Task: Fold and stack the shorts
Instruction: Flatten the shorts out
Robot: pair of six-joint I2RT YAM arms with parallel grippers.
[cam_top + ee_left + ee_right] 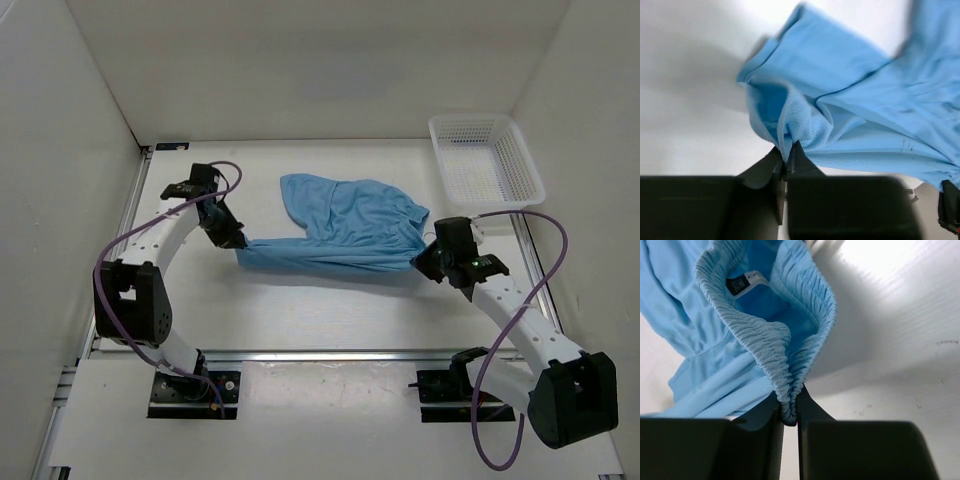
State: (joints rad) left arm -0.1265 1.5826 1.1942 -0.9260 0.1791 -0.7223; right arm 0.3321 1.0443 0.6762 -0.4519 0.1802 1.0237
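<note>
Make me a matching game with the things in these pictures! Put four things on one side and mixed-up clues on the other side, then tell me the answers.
Things:
1. shorts
2. basket
3. left claw
4. right claw

Clues:
A. pinches the gathered waistband
B. white, at the far right corner of the table
C. sky blue, stretched between both claws
D. pinches the fabric end away from the basket

Pairs: 1-C, 2-B, 3-D, 4-A
</note>
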